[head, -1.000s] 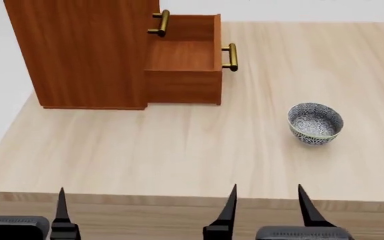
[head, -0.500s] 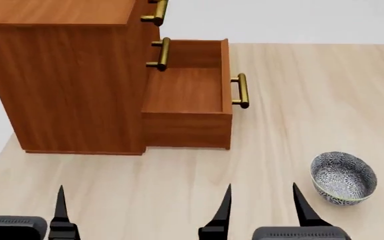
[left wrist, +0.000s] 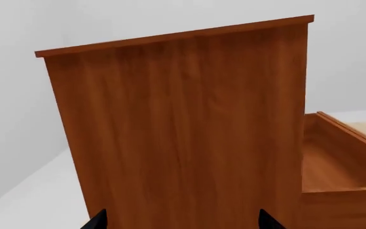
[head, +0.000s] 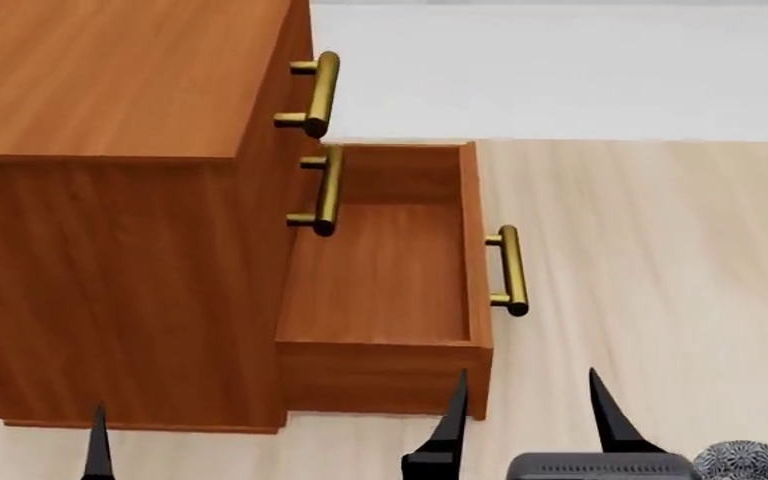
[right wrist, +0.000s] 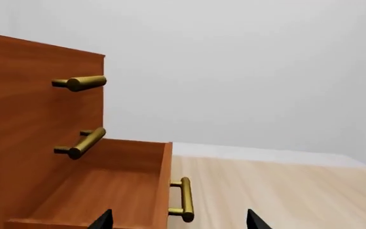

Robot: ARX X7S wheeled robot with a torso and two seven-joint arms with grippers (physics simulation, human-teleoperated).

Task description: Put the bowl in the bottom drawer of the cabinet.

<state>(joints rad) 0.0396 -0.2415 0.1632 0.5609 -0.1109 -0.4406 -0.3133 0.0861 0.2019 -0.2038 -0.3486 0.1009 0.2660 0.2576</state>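
The cabinet (head: 117,90) stands at the left of the head view. Its bottom drawer (head: 480,250) is pulled out toward the right and its box holds nothing. Of the bowl (head: 758,462), only a speckled blue-and-white sliver shows at the bottom right corner, just right of my right gripper. My right gripper (head: 528,420) is open and empty, in front of the drawer's near corner. In the right wrist view the right gripper (right wrist: 177,220) faces the drawer (right wrist: 106,191) and its handle (right wrist: 186,198). My left gripper (left wrist: 181,222) is open, facing the cabinet's side panel (left wrist: 183,119).
The two upper drawers are shut, each with a brass handle (head: 317,95) (head: 324,190) overhanging the open drawer. The pale wooden tabletop (head: 651,250) stretches to the right of the drawer. Beyond its far edge lies a white surface (head: 558,70).
The head view has closed in on the cabinet, which now looms larger and lower. The bowl now shows at the bottom right corner. The right gripper keeps its place in the view, while the left has mostly dropped out of it; both are still open.
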